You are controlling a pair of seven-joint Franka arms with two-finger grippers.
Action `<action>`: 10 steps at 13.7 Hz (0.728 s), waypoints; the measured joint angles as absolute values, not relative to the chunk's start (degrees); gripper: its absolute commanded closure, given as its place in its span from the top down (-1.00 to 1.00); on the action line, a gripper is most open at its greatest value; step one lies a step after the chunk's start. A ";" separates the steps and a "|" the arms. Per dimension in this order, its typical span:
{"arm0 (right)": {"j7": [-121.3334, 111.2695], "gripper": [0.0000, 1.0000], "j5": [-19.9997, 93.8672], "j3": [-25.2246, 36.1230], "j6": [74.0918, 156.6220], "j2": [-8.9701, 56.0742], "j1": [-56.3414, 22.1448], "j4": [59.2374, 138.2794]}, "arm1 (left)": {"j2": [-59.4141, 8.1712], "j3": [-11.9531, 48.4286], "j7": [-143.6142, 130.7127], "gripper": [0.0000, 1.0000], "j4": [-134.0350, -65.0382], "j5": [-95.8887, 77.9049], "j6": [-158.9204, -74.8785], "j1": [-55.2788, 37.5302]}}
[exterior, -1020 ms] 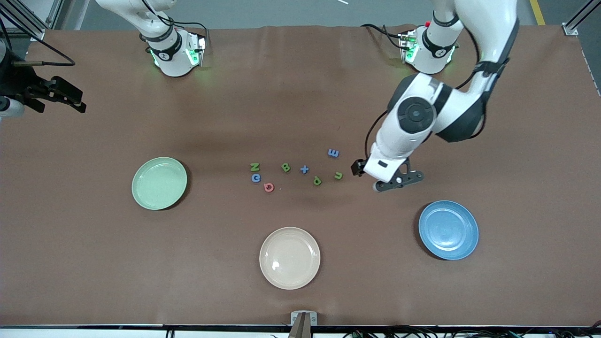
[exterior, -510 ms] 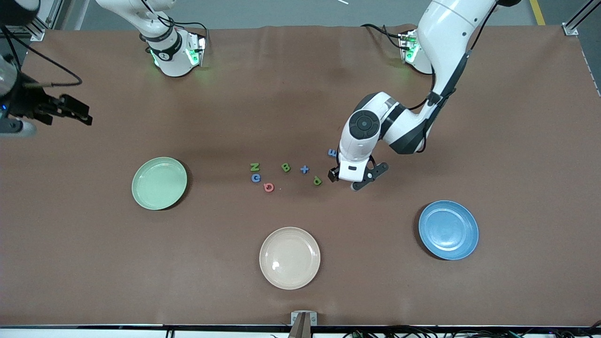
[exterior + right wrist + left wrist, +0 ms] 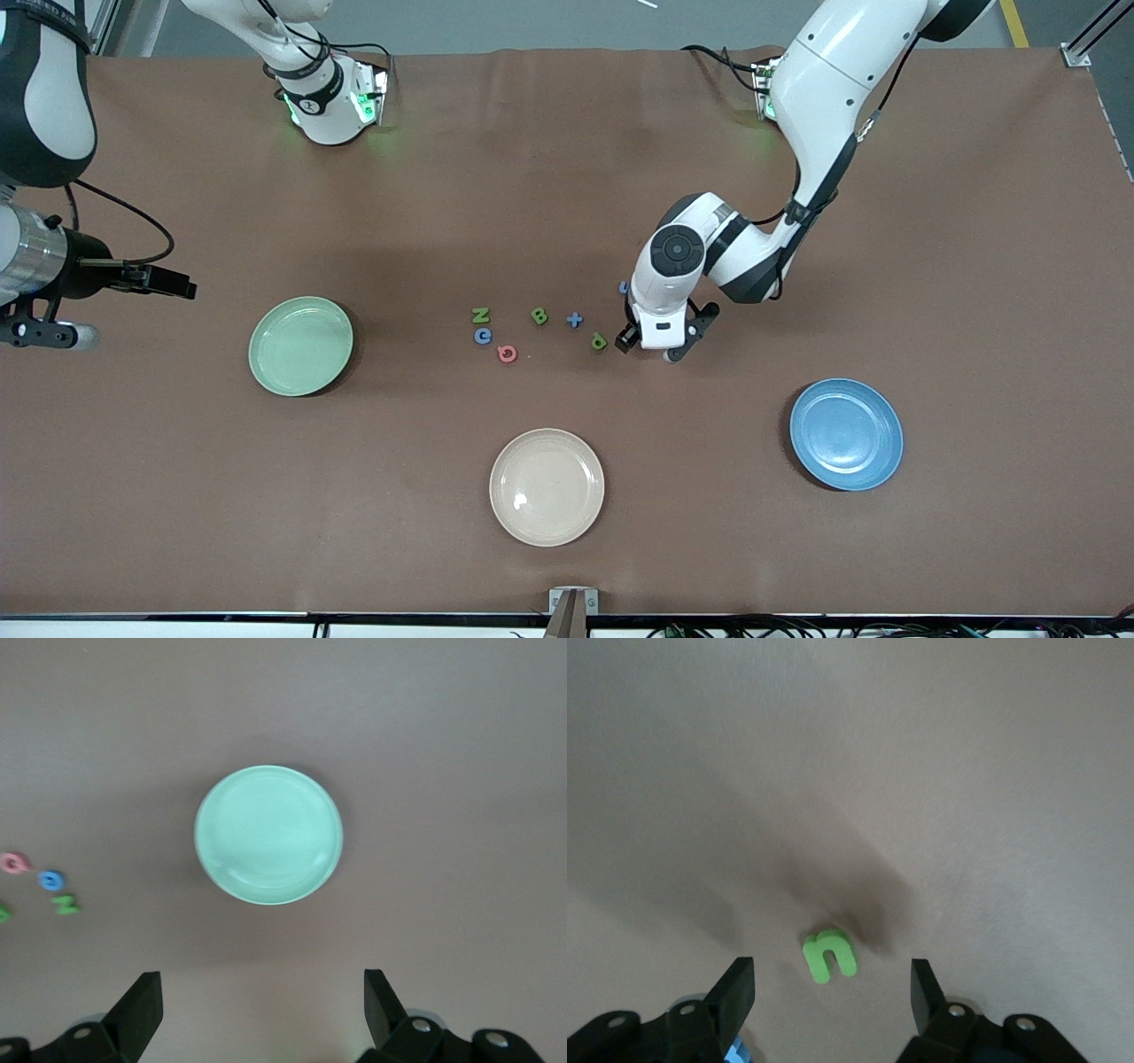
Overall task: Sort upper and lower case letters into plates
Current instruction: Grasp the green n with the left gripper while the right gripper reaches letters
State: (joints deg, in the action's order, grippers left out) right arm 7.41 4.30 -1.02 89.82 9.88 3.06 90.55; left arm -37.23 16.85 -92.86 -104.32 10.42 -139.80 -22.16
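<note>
Left gripper [image 3: 831,992], fingers spread apart, hangs low over the middle of the tabletop [image 3: 974,266], straddling a green "n" [image 3: 829,955] that lies flat between the two fingertips [image 3: 741,985], touching neither. Front view hides this letter under the left arm's wrist; only the left wrist view shows it. A sliver of the blue "E" [image 3: 624,287] peeks out beside the wrist housing in the front view.

Right gripper [image 3: 259,1001], also spread wide and holding nothing, hangs over the right arm's end of the tabletop, just beside the mint green plate [image 3: 300,346]. Right wrist view looks down on that plate, which is bare, and catches the red "a" [image 3: 11,862], blue "c" [image 3: 51,880] and green "N" [image 3: 66,903] at the frame edge.

Letters on the tabletop, front view, running from the right arm's end toward the left arm's: green N, blue c just nearer the camera than it, red "a" nearer again, green "B" [image 3: 539,315], blue "+" shaped piece [image 3: 575,320], green "p" [image 3: 599,341] just beside the left gripper.

Blue plate [image 3: 846,434] sits toward the left arm's end, nearer the camera than the letters, bare. Cream-beige plate [image 3: 547,486] sits nearest the camera, between the other two, also bare.
</note>
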 measured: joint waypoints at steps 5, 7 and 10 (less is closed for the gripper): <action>23.83 1.00 6.14 -1.80 101.92 13.00 -6.62 95.12 | -38.18 16.42 -93.64 0.23 -104.14 10.42 -139.92 -22.44; 31.74 1.00 6.13 -1.88 107.03 16.46 -11.62 95.87 | -38.39 16.33 -93.64 0.09 -103.83 10.42 -139.92 -22.45; 40.94 1.00 6.14 -1.86 114.45 21.74 -16.71 95.98 | -38.71 16.34 -93.64 -0.12 -103.71 10.42 -139.92 -22.49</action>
